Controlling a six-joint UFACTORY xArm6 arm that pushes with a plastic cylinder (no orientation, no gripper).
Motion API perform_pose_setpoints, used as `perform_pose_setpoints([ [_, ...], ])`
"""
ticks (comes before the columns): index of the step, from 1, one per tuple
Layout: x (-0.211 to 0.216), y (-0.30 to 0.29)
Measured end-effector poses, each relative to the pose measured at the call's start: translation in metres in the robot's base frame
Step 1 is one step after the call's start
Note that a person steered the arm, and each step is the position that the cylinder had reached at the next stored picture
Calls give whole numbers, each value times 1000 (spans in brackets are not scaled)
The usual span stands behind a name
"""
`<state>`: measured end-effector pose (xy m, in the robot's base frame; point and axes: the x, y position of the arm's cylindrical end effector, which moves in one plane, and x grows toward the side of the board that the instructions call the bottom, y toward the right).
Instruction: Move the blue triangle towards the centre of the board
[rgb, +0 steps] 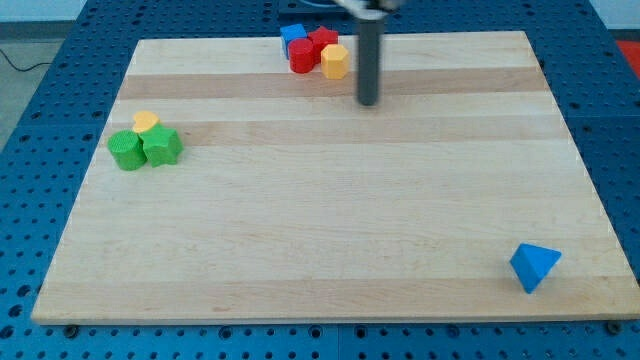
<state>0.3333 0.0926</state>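
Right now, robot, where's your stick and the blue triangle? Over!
My tip near view's top, right of the yellow block. Blue triangle block at bottom right corner, far from tip. Path between them clear. Over.

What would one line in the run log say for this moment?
tip: near view's top, right of red-blue-yellow cluster | blue triangle block: bottom-right corner of wooden board, far from tip, untouched | task: not started

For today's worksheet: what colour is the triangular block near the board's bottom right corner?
Blue, clearest in the camera view.
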Motion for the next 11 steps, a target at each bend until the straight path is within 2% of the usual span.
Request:
perform_pose_setpoints([
  [1,34,109],
  [2,95,215],
  [3,136,252],
  [5,272,237],
  [6,283,199],
  [7,271,132],
  [9,207,-12],
  [10,209,-20],
  [11,246,34],
])
